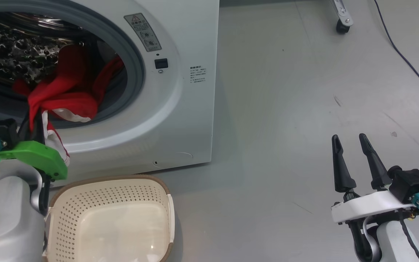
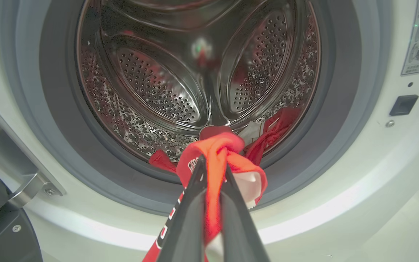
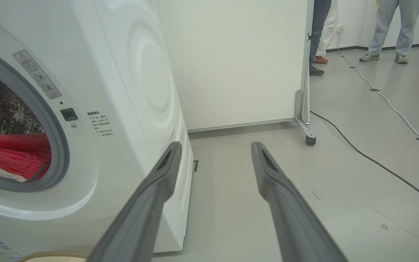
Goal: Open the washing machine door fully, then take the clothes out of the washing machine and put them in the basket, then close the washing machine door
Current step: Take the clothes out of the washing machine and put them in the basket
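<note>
The smooth grey floor (image 1: 286, 109) carries a big white washing machine (image 1: 191, 120), boxy with a round hole in its front. A thick ring of grey rubber (image 2: 60, 120) runs round the hole. Inside is the shiny steel drum (image 2: 158, 91), full of little holes and bumps.

The clothes (image 1: 67, 91) are soft and red with white bits. They lie at the drum's bottom edge and spill out over the lower lip of the rubber ring. A cream plastic basket (image 1: 115, 193) with rounded corners, dotted with holes (its rim is brown and looks woven), stands on the floor just in front of the machine's bottom edge.

The left gripper (image 2: 214, 163) pinches a bunched fold of the red cloth between its two dark fingers. The right gripper (image 1: 349, 137) hangs over the floor, well apart from the machine, its fingers spread with nothing between them.
</note>
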Controlling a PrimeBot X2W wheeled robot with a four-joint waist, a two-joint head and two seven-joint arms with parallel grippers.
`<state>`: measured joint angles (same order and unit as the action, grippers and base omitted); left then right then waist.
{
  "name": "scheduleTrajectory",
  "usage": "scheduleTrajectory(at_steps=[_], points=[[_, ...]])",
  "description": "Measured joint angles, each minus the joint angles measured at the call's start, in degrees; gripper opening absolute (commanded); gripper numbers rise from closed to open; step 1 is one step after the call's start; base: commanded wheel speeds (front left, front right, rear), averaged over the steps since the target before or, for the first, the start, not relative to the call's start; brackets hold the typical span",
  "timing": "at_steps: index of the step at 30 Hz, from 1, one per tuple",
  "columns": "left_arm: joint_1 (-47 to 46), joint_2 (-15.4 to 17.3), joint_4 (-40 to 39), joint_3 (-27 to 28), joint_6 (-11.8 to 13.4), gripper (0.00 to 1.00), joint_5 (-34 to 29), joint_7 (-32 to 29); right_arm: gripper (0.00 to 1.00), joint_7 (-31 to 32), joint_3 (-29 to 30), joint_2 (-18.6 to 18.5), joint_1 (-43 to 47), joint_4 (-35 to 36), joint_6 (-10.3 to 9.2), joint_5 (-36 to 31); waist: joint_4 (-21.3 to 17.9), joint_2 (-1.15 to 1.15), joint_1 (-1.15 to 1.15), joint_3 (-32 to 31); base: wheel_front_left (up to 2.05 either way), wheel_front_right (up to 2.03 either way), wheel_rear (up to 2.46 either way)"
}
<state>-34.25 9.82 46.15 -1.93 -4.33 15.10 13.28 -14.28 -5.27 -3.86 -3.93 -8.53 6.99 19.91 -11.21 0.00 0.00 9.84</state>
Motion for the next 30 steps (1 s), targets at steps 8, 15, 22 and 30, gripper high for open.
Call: scheduleTrajectory(at_steps=[8, 15, 22, 30], points=[[4.14, -0.48, -2.83, 0.03, -0.03, 0.0, 0.0, 0.93, 1.0, 0.0, 0.48, 0.0, 1.02, 0.23, 0.0, 0.0, 1.03, 0.0, 0.0, -2.12, 0.0, 0.0, 0.0], [6.23, -1.21, -8.09, 0.19, -0.01, 0.0, -0.12, 0.99, 1.0, 0.0, 1.02, -0.03, 1.93, 0.69, 0.0, -0.01, 1.59, 0.0, 0.0, -3.1, 0.0, 0.0, 0.0], [7.5, -1.71, -17.15, 1.72, 0.51, 0.0, -0.48, 1.0, 1.0, 0.0, 1.13, -0.03, 2.1, 1.02, 0.0, -0.32, 2.04, 0.0, 0.0, -3.55, 0.0, 0.0, 0.0], [10.07, -2.26, -25.08, 2.14, 0.57, 0.0, -0.96, 1.01, 1.0, 0.0, 1.26, 0.0, 2.23, 1.15, 0.0, -0.32, 2.48, 0.0, 0.0, -4.17, 0.0, 0.0, 0.0]])
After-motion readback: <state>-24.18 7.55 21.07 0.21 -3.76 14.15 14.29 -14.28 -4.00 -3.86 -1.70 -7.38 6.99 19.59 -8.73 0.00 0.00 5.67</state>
